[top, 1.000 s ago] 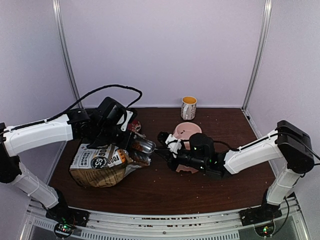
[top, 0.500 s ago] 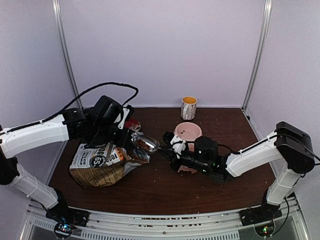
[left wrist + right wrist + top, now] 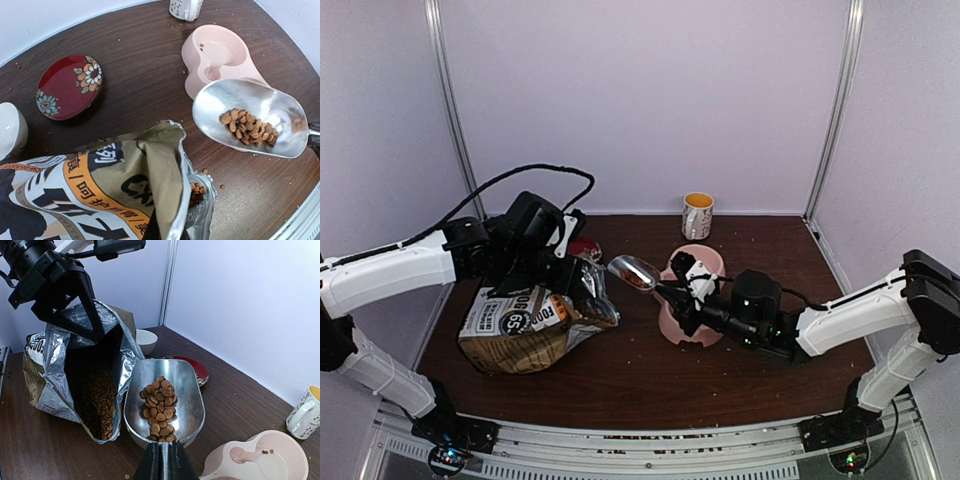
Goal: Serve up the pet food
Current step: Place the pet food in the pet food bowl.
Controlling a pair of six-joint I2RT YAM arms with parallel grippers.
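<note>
Carrying the pet food [image 3: 159, 412] is the risky part: the pellets lie in a shallow metal scoop [image 3: 633, 271] at the centre of the top view, between the bag [image 3: 525, 325] and the pink bowl [image 3: 700, 258]. The right gripper [image 3: 162, 460] clenches the scoop handle; the left gripper [image 3: 570, 272] pinches the bag edge. A tilt or jerk could spill pellets on the table [image 3: 650, 385].

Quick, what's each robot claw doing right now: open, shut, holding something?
Left gripper: closed, pinching the open edge of the bag.
Right gripper: closed on the handle of the scoop, which carries kibble.
</note>
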